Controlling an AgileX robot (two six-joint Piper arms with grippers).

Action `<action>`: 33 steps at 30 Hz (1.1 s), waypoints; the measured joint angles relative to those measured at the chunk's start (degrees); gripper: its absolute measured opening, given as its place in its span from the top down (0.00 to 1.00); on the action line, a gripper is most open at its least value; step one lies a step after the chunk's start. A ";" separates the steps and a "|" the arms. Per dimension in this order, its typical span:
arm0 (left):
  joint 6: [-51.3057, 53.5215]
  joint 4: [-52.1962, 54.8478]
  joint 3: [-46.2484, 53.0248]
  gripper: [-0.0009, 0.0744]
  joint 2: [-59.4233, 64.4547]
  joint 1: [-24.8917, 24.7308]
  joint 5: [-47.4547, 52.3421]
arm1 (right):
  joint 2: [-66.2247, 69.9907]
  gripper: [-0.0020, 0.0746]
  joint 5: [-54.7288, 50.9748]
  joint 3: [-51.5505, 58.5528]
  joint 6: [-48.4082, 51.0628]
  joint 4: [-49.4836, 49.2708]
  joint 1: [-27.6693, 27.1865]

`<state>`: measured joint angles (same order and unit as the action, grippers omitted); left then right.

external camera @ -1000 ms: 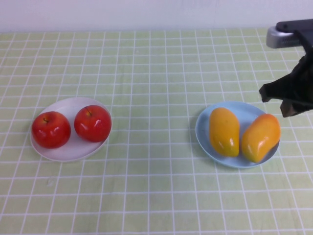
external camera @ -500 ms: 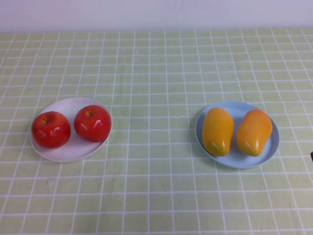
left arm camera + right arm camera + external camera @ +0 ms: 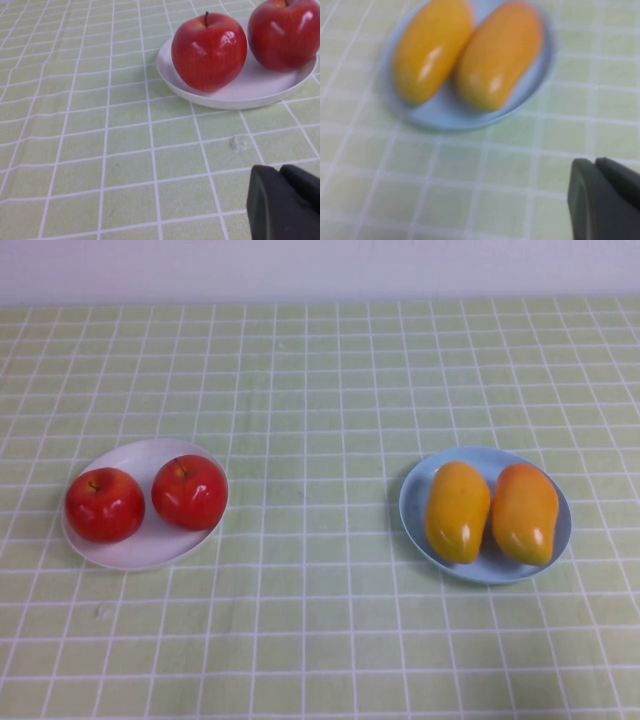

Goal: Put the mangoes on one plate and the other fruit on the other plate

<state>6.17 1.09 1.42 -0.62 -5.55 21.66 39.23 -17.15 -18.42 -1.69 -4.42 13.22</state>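
Both mangoes (image 3: pixel 490 512) lie side by side and touching on the light blue plate (image 3: pixel 421 483), on the right of the green checked tablecloth (image 3: pixel 320 390); in the right wrist view they are soft and smeared, so their surface detail is hard to make out. The two red apples (image 3: pixel 146 498) sit upright on the white plate (image 3: pixel 135 552), on the left and well apart from the blue one, their stems showing in dimpled tops. Neither arm shows in the high view. The left gripper (image 3: pixel 285 202) appears only as dark fingertips cut off at the corner of its own wrist view, low over bare cloth near the white plate, with the two tips pressed together and nothing between them. The right gripper (image 3: pixel 604 197) is likewise cropped at the frame corner, near the blue plate, its dark tips also closed together and empty. One apple is cut off by the edge of the left wrist view.
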 joint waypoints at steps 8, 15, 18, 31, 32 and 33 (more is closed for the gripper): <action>0.00 0.00 0.00 0.98 0.00 0.00 0.00 | -22.09 0.99 14.47 18.16 0.13 -0.53 -10.87; 0.00 0.00 0.00 0.98 0.00 0.00 0.00 | -34.18 0.99 8.47 19.86 0.26 0.69 -10.87; 0.00 0.00 0.00 0.98 0.00 0.00 0.00 | -38.42 0.99 3.36 19.86 0.58 0.79 -10.87; 0.00 0.00 0.00 0.98 -0.09 0.00 0.00 | -39.65 0.99 -2.62 19.98 3.58 0.79 -10.87; 0.00 0.00 0.00 0.98 -0.09 0.00 0.00 | -39.65 0.99 -2.62 19.98 3.58 0.79 -10.87; 0.00 0.00 0.00 0.98 -0.09 0.00 0.00 | -39.65 0.99 -2.62 19.98 3.68 0.79 -10.87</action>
<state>6.17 1.09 1.42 -0.71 -5.55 21.66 -0.42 -19.78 1.56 1.98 -3.63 2.35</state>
